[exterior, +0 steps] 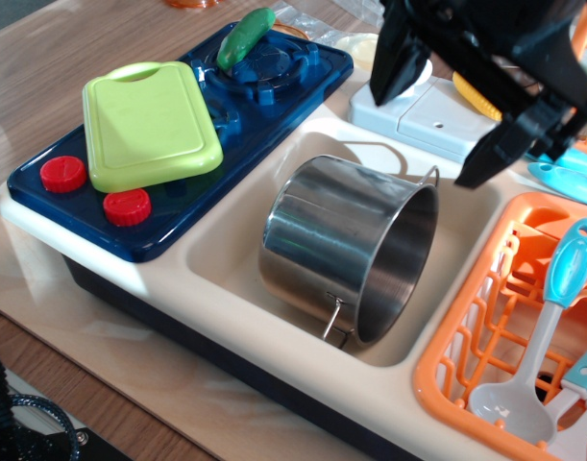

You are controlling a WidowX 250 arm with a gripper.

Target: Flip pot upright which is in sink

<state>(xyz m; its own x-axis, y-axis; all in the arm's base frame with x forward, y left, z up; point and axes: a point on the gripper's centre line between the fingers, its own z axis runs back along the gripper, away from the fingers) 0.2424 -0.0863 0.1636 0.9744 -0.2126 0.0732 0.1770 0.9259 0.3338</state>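
The shiny steel pot (346,248) lies on its side in the cream sink (231,257), its mouth facing right and slightly toward me. One wire handle (335,317) shows at the front rim and one at the back rim. My black gripper (437,134) is open and empty. It hangs above the sink's back right corner, over the pot's rim, with one finger (394,67) on the left and one (504,144) on the right.
A navy stove top (178,125) with a green cutting board (149,123), red knobs and a green vegetable (245,36) lies left of the sink. A pale blue faucet base (418,117) stands behind it. An orange dish rack (485,336) with blue-handled utensils is on the right.
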